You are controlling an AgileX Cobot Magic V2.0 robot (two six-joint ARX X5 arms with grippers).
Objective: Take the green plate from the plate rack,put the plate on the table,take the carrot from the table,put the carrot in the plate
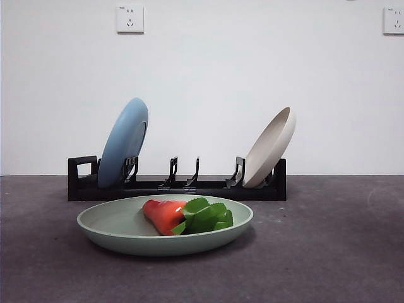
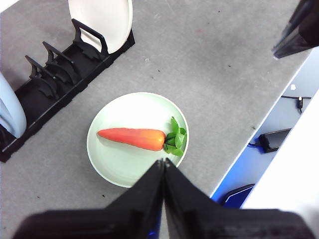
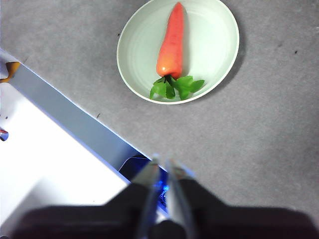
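Worktop (image 1: pixel 341 252): dark grey, matte, faintly speckled, level. Behind it a plain white wall (image 1: pixel 208 82) carries two sockets, one (image 1: pixel 130 19) upper left, one (image 1: pixel 394 20) at the upper right edge in the front view. My left wrist view shows the worktop's edge, with a black cable (image 2: pixel 294 98) and a black adapter (image 2: pixel 271 140) lying below it.

Rack (image 1: pixel 177 187): long, low, black, standing at the back of the worktop, loop handle at its left end in the front view. A blue plate (image 1: pixel 124 141) leans in the slot beside the handle; a cream plate (image 1: pixel 270 146) leans at the far end. The prongs between them are vacant.

Green plate (image 1: pixel 120 228): pale mint, shallow, round, lying flat on the worktop just in front of the rack, not touching it.

Carrot (image 1: pixel 165 214): orange-red body, bright green leaves, lying on its side inside the green plate, leaves toward the plate's rim nearest the worktop edge.

My left pincer (image 2: pixel 164 162): raised above the green plate, closed, jaws pressed together, gripping nothing. My right pincer (image 3: pixel 163 167): raised over the worktop's edge, well apart from the green plate, jaws almost together, holding nothing. Neither arm appears in the front view.
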